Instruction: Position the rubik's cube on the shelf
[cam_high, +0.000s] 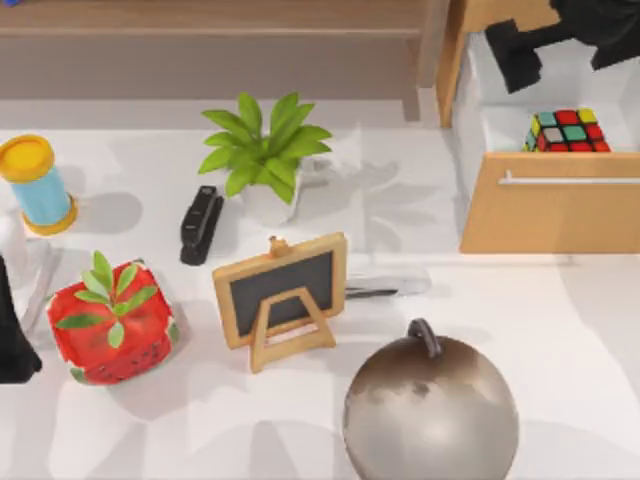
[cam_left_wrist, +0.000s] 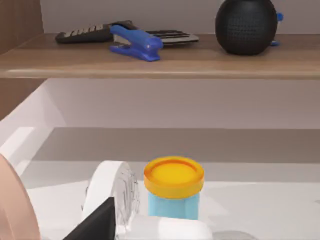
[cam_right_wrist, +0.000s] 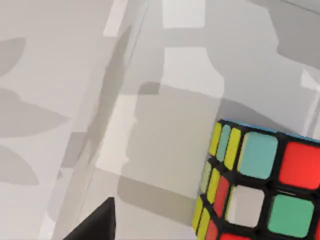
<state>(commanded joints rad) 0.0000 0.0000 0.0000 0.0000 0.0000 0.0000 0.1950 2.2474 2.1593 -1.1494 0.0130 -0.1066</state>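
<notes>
the rubik's cube (cam_high: 568, 131), glossy squares in a black grid, sits in the open white drawer (cam_high: 520, 120) of the light-wood cabinet (cam_high: 550, 215), upper right of the top view. the long smooth wooden shelf (cam_high: 210, 35) runs across the upper left. the right gripper (cam_high: 520, 55), a black blocky shape, hangs above the drawer near the cube; whether its fingers are apart or together i cannot tell. the left arm (cam_high: 15, 340) rests at the left edge.
</notes>
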